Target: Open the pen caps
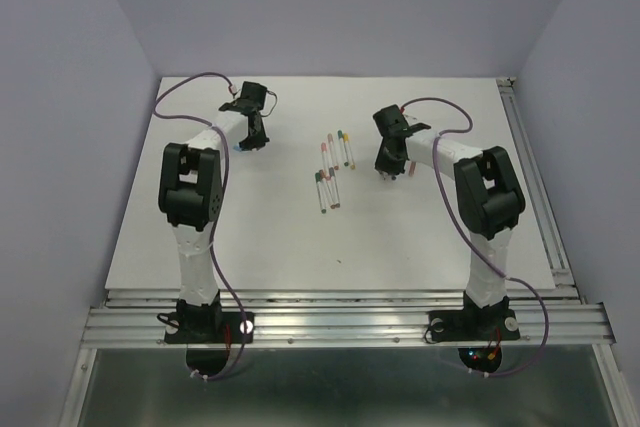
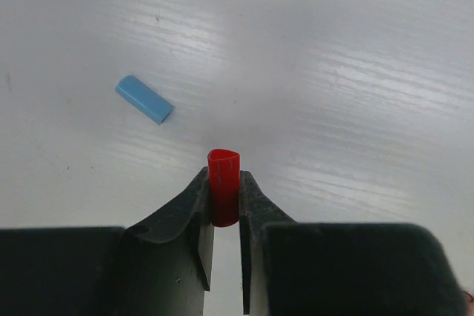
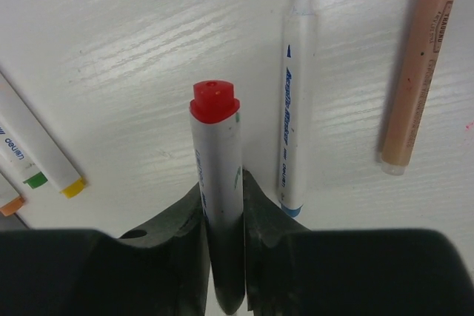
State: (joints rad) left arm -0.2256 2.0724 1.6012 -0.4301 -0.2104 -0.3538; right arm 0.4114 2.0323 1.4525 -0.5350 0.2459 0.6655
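Gripping a red pen cap [image 2: 224,197] between its two fingers, the left gripper [image 2: 224,180] hangs over the white table [image 2: 355,72]. The cap's open mouth points away from the wrist camera. A blue cap [image 2: 144,99] lies loose on the table ahead and to the left, well apart from the fingers.

The right gripper [image 3: 221,190] is clamped on a white pen [image 3: 215,138], whose barrel runs out past the fingertips and has a blunt red end. Just beside it on the table lies a blue-marked pen [image 3: 296,109], its thin blue tip bare. Farther right lies a tan pen [image 3: 418,72] with an orange end at the picture's top edge. At the left edge of the right wrist view, two more barrels end in yellow [image 3: 72,186] and green [image 3: 33,179] (a third, orange-ended, barely shows in the corner).

From above, the two arms reach out over the table with the scattered pens [image 1: 332,162] lying between them, nearer the right gripper.
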